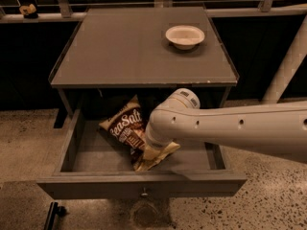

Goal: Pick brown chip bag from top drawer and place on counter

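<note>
The brown chip bag lies tilted in the open top drawer, "Sea Salt" lettering facing up, one cream end sticking out toward the drawer front. My gripper reaches down into the drawer from the right and sits on the bag's lower right part; the white arm and wrist hide it. The counter is the flat grey top above the drawer.
A white bowl stands on the counter at the back right. A white post rises at the right. A railing runs behind the counter with a small object on it at the far left. Speckled floor surrounds the unit.
</note>
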You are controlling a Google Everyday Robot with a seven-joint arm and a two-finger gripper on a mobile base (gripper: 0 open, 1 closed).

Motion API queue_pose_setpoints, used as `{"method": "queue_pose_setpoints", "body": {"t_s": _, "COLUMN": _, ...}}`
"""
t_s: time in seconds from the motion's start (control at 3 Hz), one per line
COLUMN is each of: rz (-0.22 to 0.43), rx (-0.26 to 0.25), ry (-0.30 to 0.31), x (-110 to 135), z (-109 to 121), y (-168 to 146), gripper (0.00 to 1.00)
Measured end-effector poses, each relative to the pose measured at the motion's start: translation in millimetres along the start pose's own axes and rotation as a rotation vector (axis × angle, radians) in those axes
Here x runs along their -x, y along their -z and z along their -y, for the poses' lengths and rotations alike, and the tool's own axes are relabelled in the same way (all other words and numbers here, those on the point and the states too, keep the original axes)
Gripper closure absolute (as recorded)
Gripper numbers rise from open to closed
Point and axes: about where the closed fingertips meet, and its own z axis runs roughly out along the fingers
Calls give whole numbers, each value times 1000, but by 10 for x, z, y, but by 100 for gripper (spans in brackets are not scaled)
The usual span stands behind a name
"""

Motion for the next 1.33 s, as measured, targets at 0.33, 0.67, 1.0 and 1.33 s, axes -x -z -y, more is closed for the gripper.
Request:
{"method": "queue_pose_setpoints", "body": {"t_s": 0.33, "rz": 0, "rx": 0, "ry": 0, "x": 0, "z": 0, "y": 0, "gripper": 100}}
{"method": "queue_pose_setpoints", "body": {"t_s": 0.67, "rz": -2, "rx": 1, "ry": 1, "x": 1, "z": -2, "y": 3, "gripper": 100}}
{"method": "queue_pose_setpoints", "body": {"t_s": 1.0, "rz": -39, "rx": -7, "ry": 22, "x": 59, "z": 24, "y": 176, "gripper": 100}}
{"method": "queue_pose_setpoints", "body": {"t_s": 1.33, "rz": -88, "rx": -38, "ry": 76, "x": 243, "z": 114, "y": 516, "gripper": 100}}
